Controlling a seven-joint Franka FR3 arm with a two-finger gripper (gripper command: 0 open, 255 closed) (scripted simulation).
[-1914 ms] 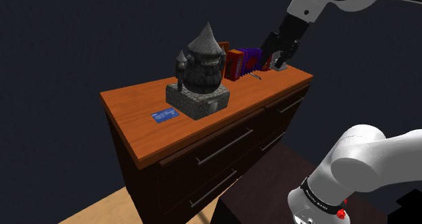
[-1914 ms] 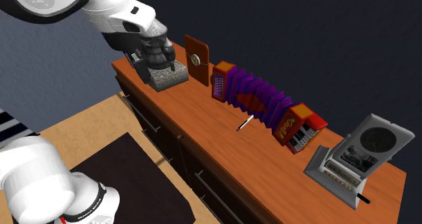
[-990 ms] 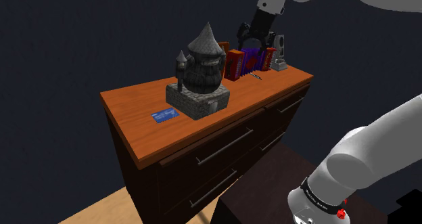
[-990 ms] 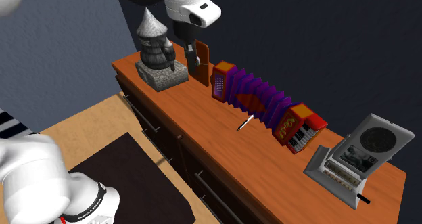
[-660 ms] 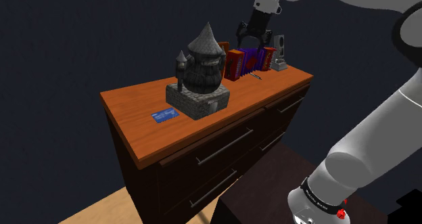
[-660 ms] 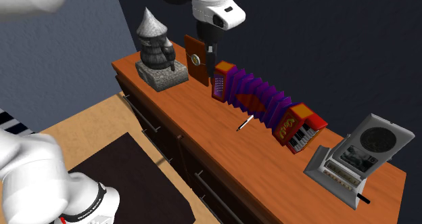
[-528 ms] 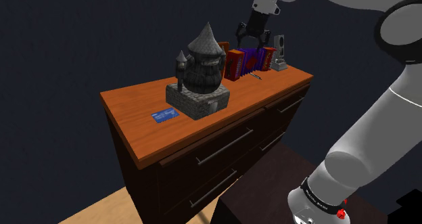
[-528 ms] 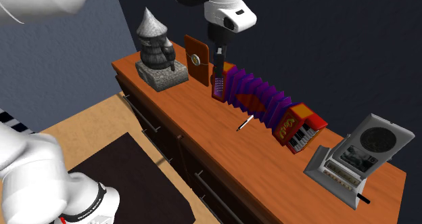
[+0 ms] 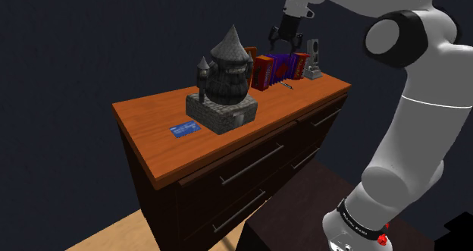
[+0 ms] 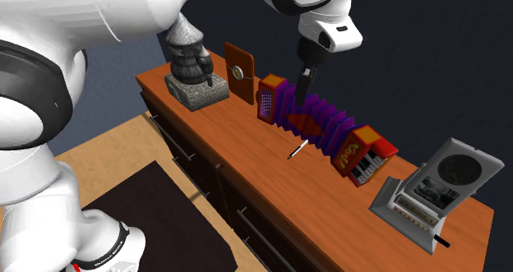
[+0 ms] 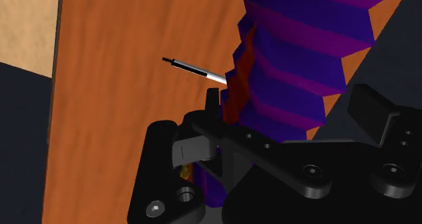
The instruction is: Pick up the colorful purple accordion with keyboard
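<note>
Dresser: a dark-fronted wooden dresser with an orange-brown top (image 9: 151, 132) and long bar handles carries everything here.
Accordion: the colourful accordion (image 10: 316, 122), with purple bellows, red end blocks and a small keyboard, stands stretched out along the back of the dresser top. Its grille end is just beside a brown upright panel (image 10: 240, 71). Its keyboard end is near a grey boxy device with a round dial (image 10: 432, 188).
Gripper: the all-black two-finger gripper (image 10: 303, 83) points down and hangs just above the bellows, nearer the grille end than the keyboard end.
Fingers: the two fingers (image 11: 370, 107) stand apart. In the wrist view the purple folds lie between them; I cannot tell whether either one touches.
Arm: the white arm with dark joints (image 9: 413, 98) rises from the shoulder view's lower right and bends over the dresser's far end.
Pen: a thin black-and-white pen (image 10: 298, 149) lies flat on the bare top, just in front of the bellows.
Castle: a grey stone castle model with a cone roof (image 9: 222, 79) stands mid-top, well apart from the gripper.
Card: a small blue card (image 9: 183, 130) lies flat near the castle's base.
Floor: pale wooden boards (image 10: 99, 159) show beside the dresser.
</note>
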